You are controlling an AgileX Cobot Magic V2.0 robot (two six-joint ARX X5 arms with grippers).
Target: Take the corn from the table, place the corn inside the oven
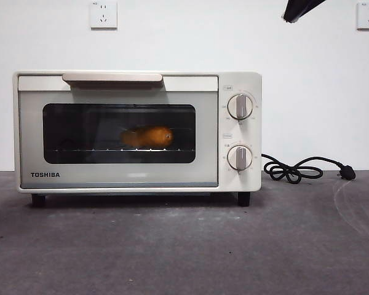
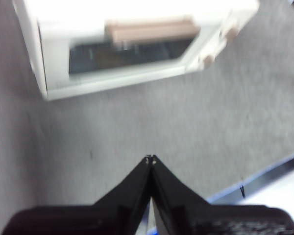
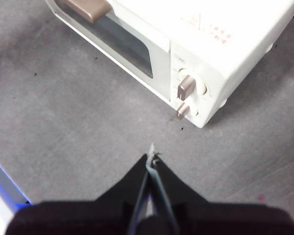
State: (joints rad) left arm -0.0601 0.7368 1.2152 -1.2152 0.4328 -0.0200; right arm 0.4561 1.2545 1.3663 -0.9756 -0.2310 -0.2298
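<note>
- The plump yellow-orange corn cob (image 1: 149,136) lies on the wire rack inside the cream-white boxy toaster oven (image 1: 234,83), behind its closed dark glass door.
- I judge the task finished; nothing further seems needed beyond keeping both arms clear.
- The left claw (image 2: 150,159) and right claw (image 3: 152,157) hover closed and empty above the flat dark grey table (image 1: 172,252), well apart from the oven, with open room in front.

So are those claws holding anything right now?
No. Both the left gripper and the right gripper are shut on nothing, above the table. The corn lies inside the closed oven.
</note>
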